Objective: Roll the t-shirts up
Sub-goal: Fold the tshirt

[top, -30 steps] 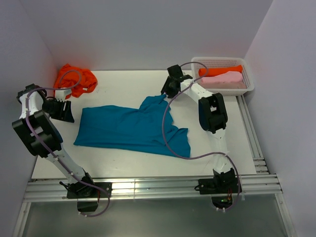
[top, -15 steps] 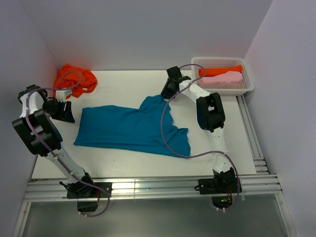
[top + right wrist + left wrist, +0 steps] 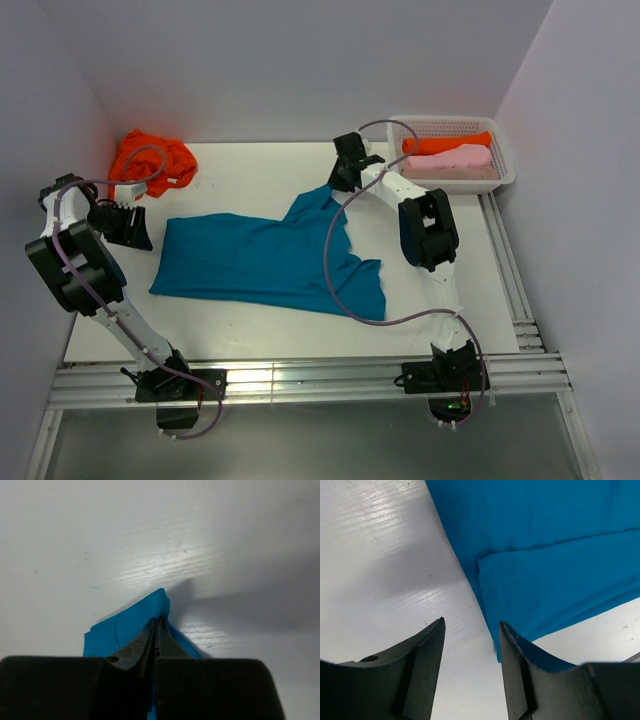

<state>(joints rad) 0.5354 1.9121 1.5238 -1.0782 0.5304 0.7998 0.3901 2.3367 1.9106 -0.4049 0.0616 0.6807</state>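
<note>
A teal-blue t-shirt (image 3: 265, 262) lies spread flat across the middle of the white table. My right gripper (image 3: 334, 186) is at its far right corner, shut on a pinched peak of the teal cloth (image 3: 125, 627); in the right wrist view the right gripper (image 3: 159, 621) has its jaws closed together. My left gripper (image 3: 140, 232) stands open at the shirt's left edge. In the left wrist view the left gripper (image 3: 472, 626) has bare table between its fingers, and the teal hem (image 3: 545, 560) runs just beside the right finger. A crumpled orange t-shirt (image 3: 152, 160) lies at the back left.
A white lattice basket (image 3: 505, 180) at the back right holds a rolled orange shirt (image 3: 445, 144) and a rolled pink one (image 3: 462, 158). Grey walls close in the left, back and right. Metal rails (image 3: 300, 382) run along the near edge.
My right gripper has shut on the teal shirt's far corner and shifted slightly toward the back. The left gripper has stayed in place, still open.
</note>
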